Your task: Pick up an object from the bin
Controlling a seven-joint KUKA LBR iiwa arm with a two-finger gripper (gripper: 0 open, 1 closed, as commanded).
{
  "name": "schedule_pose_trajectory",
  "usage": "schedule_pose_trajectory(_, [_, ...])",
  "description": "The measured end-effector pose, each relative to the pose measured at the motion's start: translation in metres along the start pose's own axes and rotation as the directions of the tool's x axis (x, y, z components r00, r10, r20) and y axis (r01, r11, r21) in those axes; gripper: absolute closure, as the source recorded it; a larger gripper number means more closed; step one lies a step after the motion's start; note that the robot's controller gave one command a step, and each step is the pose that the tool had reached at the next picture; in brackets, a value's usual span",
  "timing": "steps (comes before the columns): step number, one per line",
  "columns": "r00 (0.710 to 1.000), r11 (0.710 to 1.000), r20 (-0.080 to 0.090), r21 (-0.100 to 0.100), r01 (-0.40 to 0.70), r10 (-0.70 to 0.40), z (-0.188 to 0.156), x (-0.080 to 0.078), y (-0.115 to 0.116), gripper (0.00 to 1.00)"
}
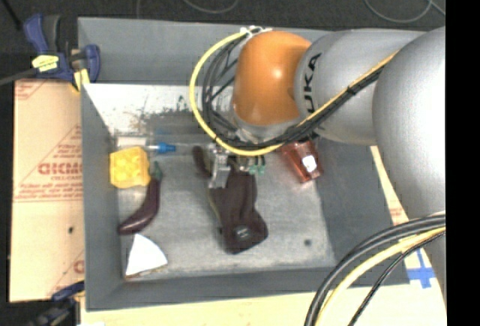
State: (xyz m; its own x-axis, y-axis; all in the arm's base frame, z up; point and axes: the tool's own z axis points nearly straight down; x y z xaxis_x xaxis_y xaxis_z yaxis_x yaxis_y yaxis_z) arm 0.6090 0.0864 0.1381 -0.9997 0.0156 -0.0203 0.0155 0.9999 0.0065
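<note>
pincer hangs over the upper end of the dark brown sock.

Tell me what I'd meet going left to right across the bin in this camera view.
Yellow block → dark brown cloth → reddish-brown item.
</note>
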Motion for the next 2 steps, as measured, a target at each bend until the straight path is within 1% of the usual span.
schedule_pose_trajectory(1, [1.000,1.000,0.000,0.000,0.000,0.000,0.000,0.000,0.000,1.00])
schedule_pose_trajectory(2, [1.000,1.000,0.005,0.001,0.030,-0.030,-0.134,-0.001,0.001,1.00])
